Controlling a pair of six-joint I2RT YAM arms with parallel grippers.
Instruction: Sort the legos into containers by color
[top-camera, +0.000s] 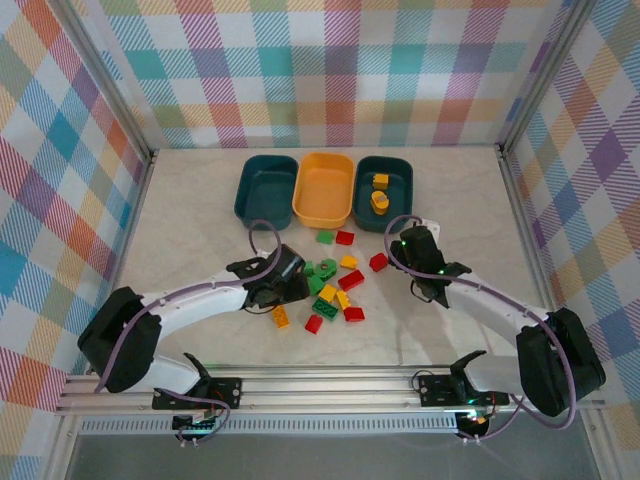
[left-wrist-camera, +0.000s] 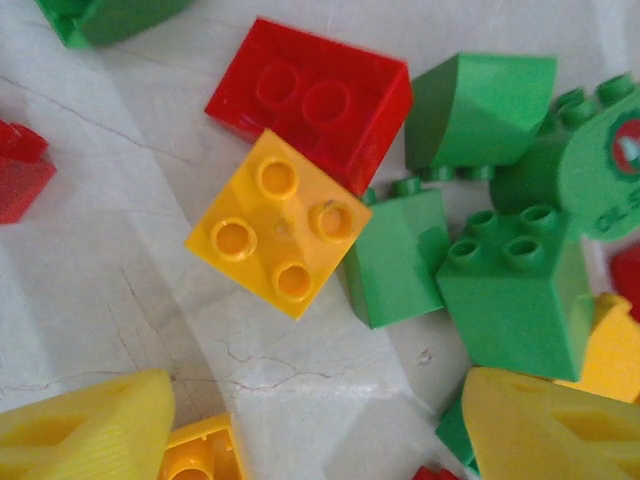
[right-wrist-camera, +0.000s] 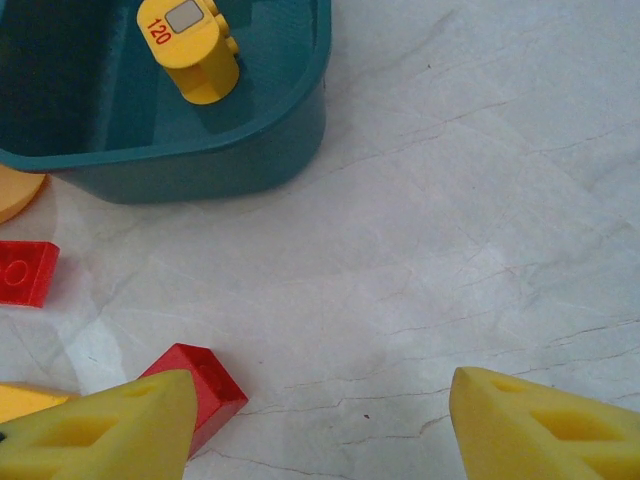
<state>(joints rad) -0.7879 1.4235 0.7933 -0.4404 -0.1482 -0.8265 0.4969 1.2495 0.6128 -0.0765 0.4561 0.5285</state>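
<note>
Three containers (top-camera: 322, 222) line the upper centre; the right teal tub (top-camera: 408, 185) holds two yellow pieces (top-camera: 380, 202); roughly fourteen legos (top-camera: 325, 308) lie loose mid-frame. Left gripper (left-wrist-camera: 320, 420), jaws wide and empty, hangs nearest; the yellow four-stud brick (left-wrist-camera: 278, 225) sits just above its gap, turned diamond-wise; right gripper (right-wrist-camera: 320, 410) gapes empty beside a red brick (right-wrist-camera: 205, 385).

White arm links (top-camera: 195, 300) on black joints; lilac cables (top-camera: 251, 238) looped alongside; yellow wedge-shaped fingertips (left-wrist-camera: 90, 430).
</note>
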